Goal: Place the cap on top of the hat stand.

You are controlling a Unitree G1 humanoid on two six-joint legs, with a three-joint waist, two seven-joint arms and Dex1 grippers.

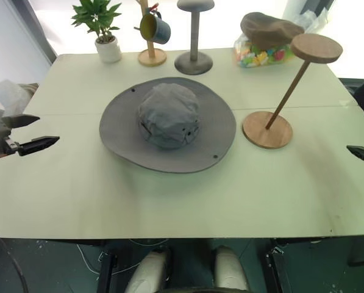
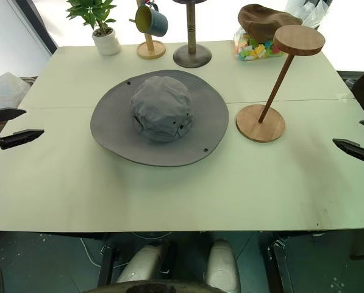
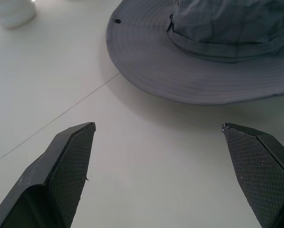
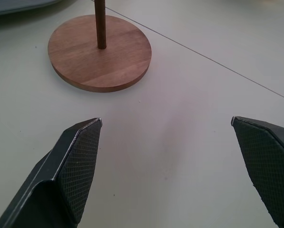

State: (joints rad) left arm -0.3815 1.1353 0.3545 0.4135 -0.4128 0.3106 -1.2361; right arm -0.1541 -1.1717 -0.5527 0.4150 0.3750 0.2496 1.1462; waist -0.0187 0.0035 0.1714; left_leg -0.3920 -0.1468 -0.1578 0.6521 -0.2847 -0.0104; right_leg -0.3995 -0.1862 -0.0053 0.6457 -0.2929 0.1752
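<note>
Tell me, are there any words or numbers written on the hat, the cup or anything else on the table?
None can be read: the cap, the hat stand, the mug and the plant pot show no writing. The bag of colourful bits is too blurred to tell.

— What sits at the middle of the bench [image 1: 169,201]?
— The cap [image 1: 167,124] lies flat there, crown up. Just to its right stands the hat stand [image 1: 281,97], its base close to the brim but apart from it, its rod leaning rightward to the disc above.

— And along the back edge?
— From left to right: a potted plant [image 1: 100,27], a mug tree [image 1: 151,33] with a mug hung on it, an upright stand [image 1: 194,36], then a bag of sweets [image 1: 261,54] with a flat cap [image 1: 268,28] resting on top.

— The arms?
— The left gripper [image 1: 34,132] hovers at the bench's left edge, the right gripper [image 2: 358,139] at its right edge, both well apart from the cap.
</note>
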